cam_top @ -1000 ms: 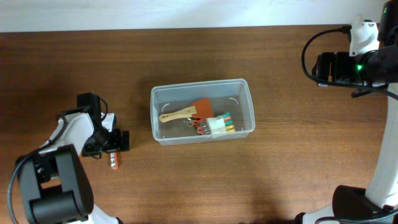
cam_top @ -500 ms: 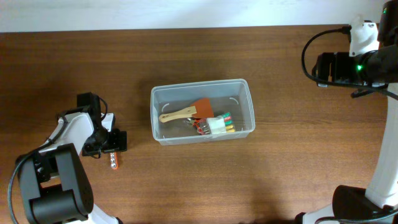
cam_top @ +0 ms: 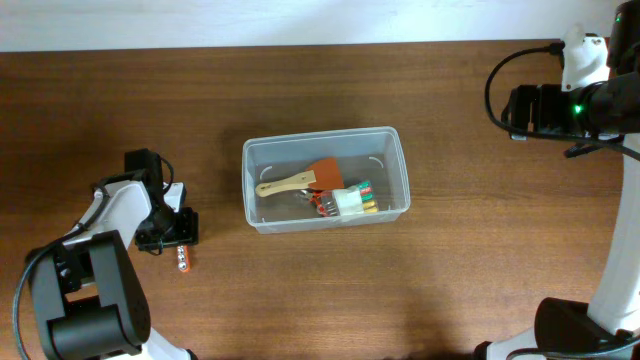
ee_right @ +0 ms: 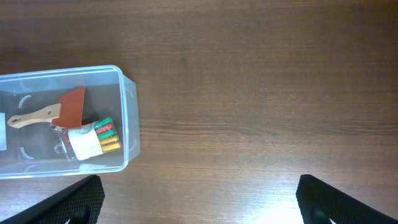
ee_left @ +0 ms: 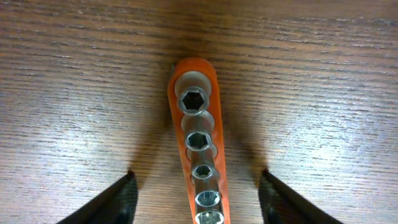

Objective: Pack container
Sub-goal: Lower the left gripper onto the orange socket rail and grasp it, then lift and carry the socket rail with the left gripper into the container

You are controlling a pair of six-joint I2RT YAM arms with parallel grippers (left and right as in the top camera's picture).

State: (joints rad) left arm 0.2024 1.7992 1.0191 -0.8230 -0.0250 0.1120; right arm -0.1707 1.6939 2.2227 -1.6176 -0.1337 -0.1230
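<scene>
One container, a clear plastic tub with rounded corners and a rim, sits at the middle of the wood-grain table. In it lie one wooden-handled brush with a rust-brown head and one white pack of coloured sticks (green, red and yellow ends show).

One orange socket rail lies flat on the table well left of the container, with five shiny hex sockets in view before the frame cuts it off.

The left gripper points down over the rail, its dark fingers spread to either side and clear of it. The right gripper hangs high over bare table right of the container, fingers wide apart.
</scene>
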